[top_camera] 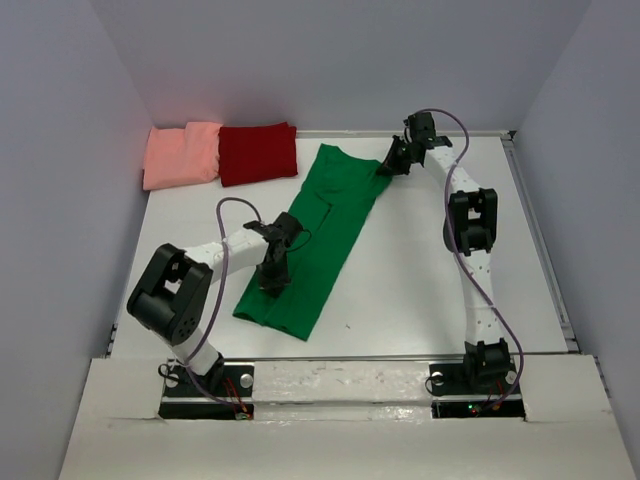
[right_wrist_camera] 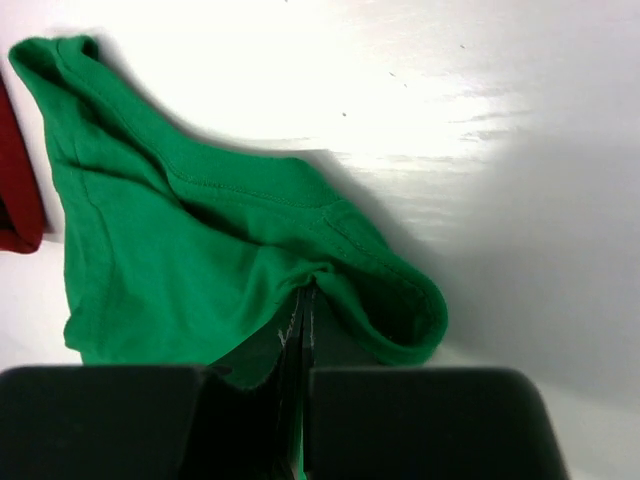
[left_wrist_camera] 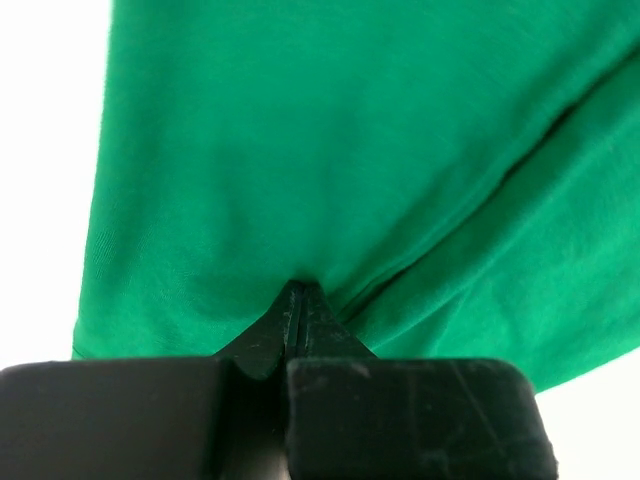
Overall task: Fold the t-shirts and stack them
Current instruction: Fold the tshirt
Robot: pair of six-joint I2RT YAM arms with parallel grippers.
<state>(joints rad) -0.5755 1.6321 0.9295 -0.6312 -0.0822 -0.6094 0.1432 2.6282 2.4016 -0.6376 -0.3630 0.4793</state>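
The bright green t-shirt (top_camera: 320,230) lies folded lengthwise as a long strip, slanting from the far middle to the near left of the table. My left gripper (top_camera: 270,283) is shut on its fabric (left_wrist_camera: 300,180) near the near end. My right gripper (top_camera: 388,165) is shut on the shirt's far corner (right_wrist_camera: 200,260), which bunches up at the fingertips. The salmon-pink t-shirt (top_camera: 182,154) and the dark red t-shirt (top_camera: 258,153) lie folded side by side at the far left. An edge of the dark red one (right_wrist_camera: 18,190) shows in the right wrist view.
The white table (top_camera: 430,270) is walled by grey panels on three sides. A raised rail (top_camera: 540,240) runs along the right edge. The arm bases (top_camera: 340,385) stand at the near edge.
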